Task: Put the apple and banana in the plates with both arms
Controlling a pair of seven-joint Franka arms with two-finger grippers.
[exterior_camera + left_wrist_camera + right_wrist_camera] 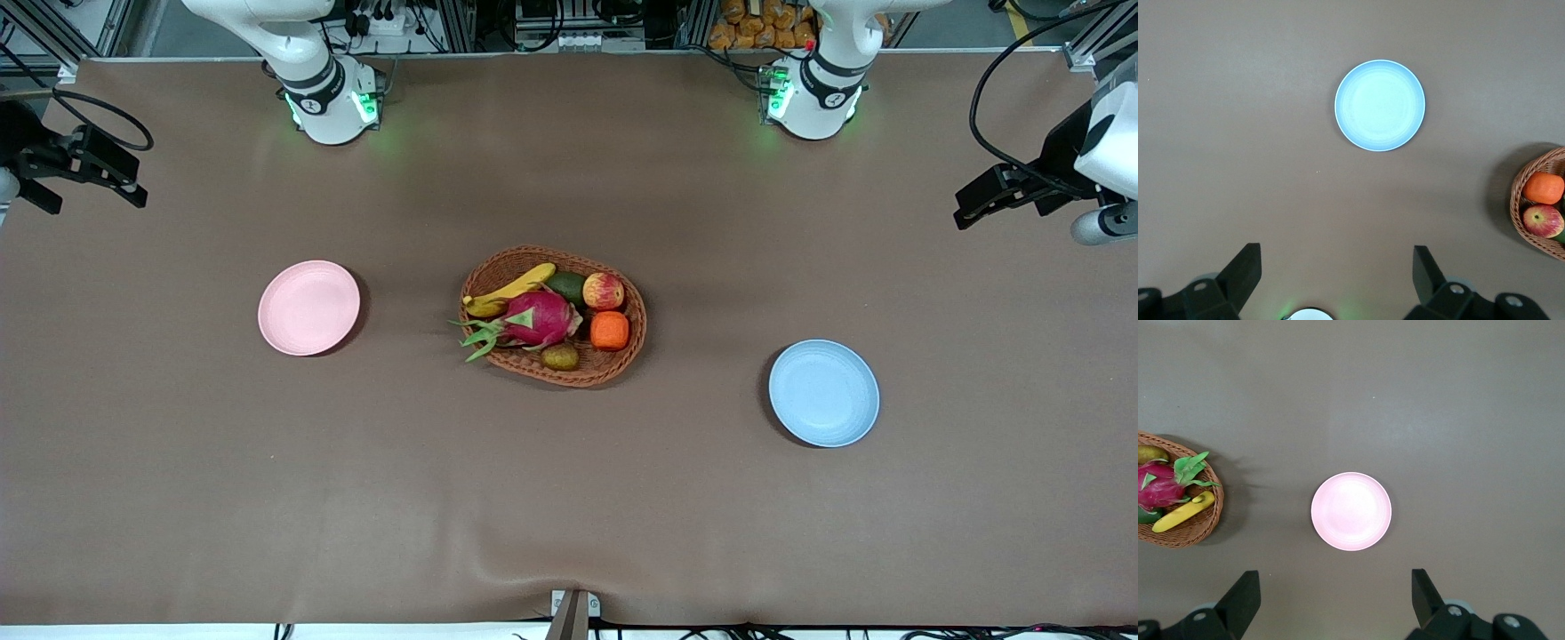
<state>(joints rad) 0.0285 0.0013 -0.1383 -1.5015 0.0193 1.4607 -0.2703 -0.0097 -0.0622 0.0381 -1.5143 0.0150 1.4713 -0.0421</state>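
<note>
In the front view a brown wicker basket (553, 316) sits mid-table, holding the banana (509, 291) along its rim nearest the bases, the apple (603, 291) beside a dark green avocado (566, 286), a magenta dragon fruit (533, 319), an orange fruit (610, 331) and a small brownish fruit (560, 356). The pink plate (308, 308) lies bare toward the right arm's end, the blue plate (823, 393) bare toward the left arm's end, nearer the camera. Both arms wait high at the table's ends. In the left wrist view the left gripper (1337, 272) hangs spread wide and empty over bare table near the blue plate (1379, 105), apple (1543, 221) at the basket's edge. In the right wrist view the right gripper (1336, 594) gapes wide, empty, over bare table near the pink plate (1351, 511); the banana (1183, 513) lies in the basket (1198, 528).
</note>
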